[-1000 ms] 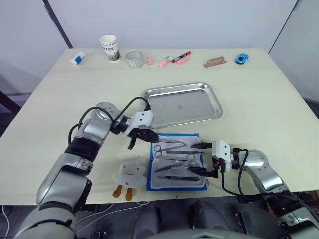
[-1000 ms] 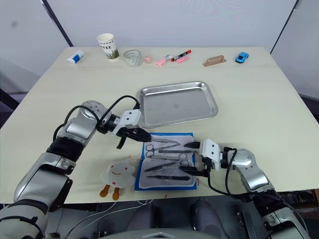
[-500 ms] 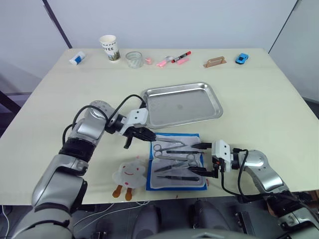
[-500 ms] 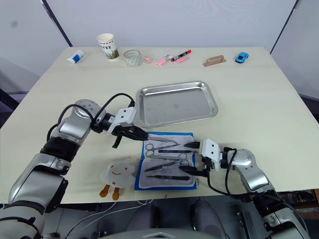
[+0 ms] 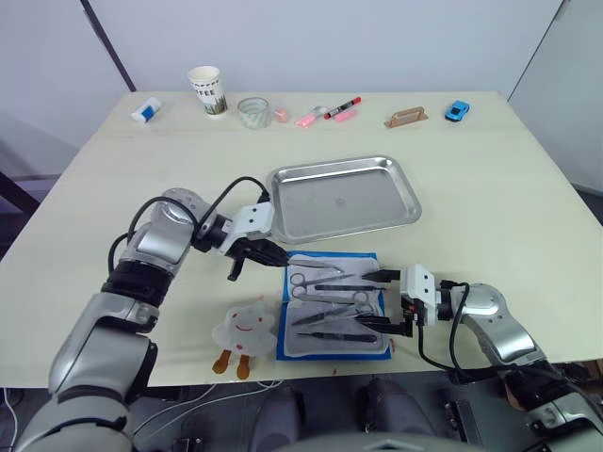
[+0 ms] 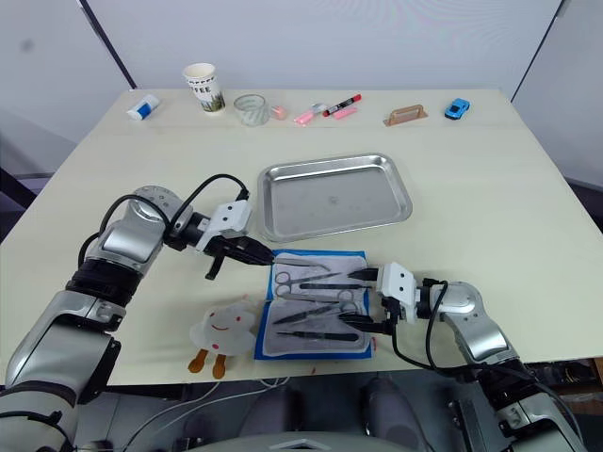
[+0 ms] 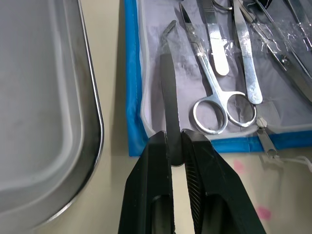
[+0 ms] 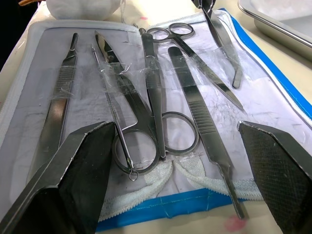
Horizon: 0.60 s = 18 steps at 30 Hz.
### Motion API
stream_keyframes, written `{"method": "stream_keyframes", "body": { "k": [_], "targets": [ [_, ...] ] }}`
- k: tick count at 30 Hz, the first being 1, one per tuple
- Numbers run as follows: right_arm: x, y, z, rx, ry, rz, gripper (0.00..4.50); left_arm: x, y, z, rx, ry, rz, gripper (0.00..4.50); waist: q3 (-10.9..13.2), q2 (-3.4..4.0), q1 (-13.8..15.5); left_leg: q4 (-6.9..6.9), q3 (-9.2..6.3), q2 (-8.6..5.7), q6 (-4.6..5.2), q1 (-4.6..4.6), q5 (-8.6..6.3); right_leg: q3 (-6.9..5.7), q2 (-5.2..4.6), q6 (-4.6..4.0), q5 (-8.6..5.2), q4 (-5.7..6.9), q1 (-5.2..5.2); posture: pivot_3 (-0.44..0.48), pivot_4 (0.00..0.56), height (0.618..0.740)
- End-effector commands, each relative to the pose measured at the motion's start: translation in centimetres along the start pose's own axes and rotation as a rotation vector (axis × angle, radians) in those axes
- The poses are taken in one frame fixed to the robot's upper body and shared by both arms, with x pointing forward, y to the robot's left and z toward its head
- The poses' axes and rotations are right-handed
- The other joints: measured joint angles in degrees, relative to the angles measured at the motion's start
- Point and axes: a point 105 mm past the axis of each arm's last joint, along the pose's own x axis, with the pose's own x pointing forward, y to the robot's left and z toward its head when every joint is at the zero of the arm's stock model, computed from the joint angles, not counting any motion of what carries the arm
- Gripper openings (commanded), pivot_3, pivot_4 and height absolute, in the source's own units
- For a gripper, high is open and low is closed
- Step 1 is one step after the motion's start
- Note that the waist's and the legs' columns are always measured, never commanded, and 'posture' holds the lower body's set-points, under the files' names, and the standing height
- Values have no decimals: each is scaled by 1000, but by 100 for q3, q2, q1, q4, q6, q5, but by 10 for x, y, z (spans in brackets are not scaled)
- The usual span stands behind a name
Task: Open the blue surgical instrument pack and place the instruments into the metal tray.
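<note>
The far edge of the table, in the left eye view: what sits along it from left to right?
White and blue tube, paper cup, clear glass jar, pink and red markers, brown wooden piece, blue toy car.

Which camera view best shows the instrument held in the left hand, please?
The left wrist view: the left hand pinches the bent-tipped forceps over the pack's lining. The eye views show it small; the right wrist view catches it at the far edge.

The metal tray [image 5: 344, 199] lies bare inside, with open tabletop [image 5: 490, 207] to its right and behind it. A narrow strip of tabletop separates it from the blue surgical instrument pack [image 5: 334, 304]. The left tool [image 5: 271, 256] sits at that strip, seemingly low over it. A white plush toy [image 5: 247, 327] lies just left of the pack.
</note>
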Motion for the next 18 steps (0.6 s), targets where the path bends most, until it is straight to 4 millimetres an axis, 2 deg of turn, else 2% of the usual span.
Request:
{"method": "stream_keyframes", "body": {
  "k": [1,18],
  "targets": [
    [-8,14,-58,142,236,-25,4389,-16,3,8,36,-21,35,36,0,0,0,0,0,0,0,0,0,0,0,0,0,0,0,0,150,725],
    [-7,15,-59,137,241,-17,4389,-31,-4,-3,38,-6,57,36,0,-2,0,-2,3,2,0,3,0,0,0,-3,-2,0,0,0,150,725]
  ]
}}
